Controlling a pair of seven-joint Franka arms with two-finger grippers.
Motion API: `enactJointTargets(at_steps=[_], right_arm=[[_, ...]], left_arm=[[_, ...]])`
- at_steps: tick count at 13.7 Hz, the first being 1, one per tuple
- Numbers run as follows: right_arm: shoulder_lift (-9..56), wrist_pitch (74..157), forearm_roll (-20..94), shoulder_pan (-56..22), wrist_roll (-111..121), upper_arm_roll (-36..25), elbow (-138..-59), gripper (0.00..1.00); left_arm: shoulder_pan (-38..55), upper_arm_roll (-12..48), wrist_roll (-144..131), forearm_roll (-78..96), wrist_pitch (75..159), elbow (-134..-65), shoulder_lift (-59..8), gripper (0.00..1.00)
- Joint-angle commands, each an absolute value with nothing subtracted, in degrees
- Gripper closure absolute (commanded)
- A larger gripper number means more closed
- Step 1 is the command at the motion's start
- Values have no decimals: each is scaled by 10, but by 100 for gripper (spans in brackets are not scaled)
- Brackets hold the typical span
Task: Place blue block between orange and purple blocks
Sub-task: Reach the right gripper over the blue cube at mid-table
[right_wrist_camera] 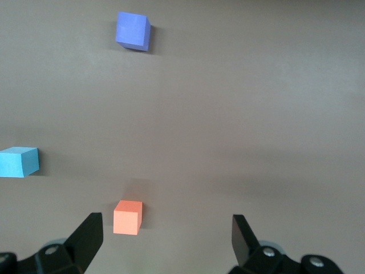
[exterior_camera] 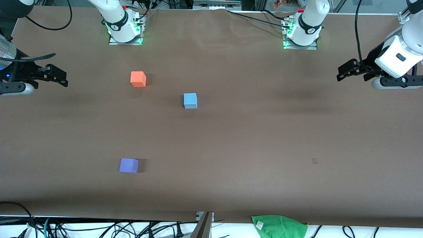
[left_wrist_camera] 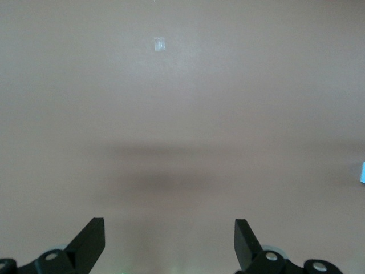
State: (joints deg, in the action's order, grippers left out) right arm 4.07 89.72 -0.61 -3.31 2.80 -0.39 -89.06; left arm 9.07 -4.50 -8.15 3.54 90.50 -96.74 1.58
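Right gripper [exterior_camera: 62, 79] up in the air over the right arm's end of the brown table [exterior_camera: 251, 138], fingers spread wide, holding nothing, moving. Purple block [exterior_camera: 129, 165] flat on the table, toward the edge by the front camera and the right arm's end. Orange block [exterior_camera: 138, 79] toward the edge where the bases stand, well apart from purple. Blue block [exterior_camera: 190, 100] near the middle, a bit nearer the front camera than orange, off to one side of the other two, not between them. Left gripper [exterior_camera: 345, 74] up over the left arm's end, fingers spread wide, nothing in them, moving too.
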Motion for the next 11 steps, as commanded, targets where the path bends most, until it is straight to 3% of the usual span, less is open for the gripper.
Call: enactJointTargets(at_steps=[1,11], right_arm=[[58,895,25,-33,34,-3,-877,0],[110,890,33,-53,27,-2,-884,0]], left_arm=[[93,-41,-69,19,938,-992,23,0],[93,-41,-62,-24,949,-996,22,0]])
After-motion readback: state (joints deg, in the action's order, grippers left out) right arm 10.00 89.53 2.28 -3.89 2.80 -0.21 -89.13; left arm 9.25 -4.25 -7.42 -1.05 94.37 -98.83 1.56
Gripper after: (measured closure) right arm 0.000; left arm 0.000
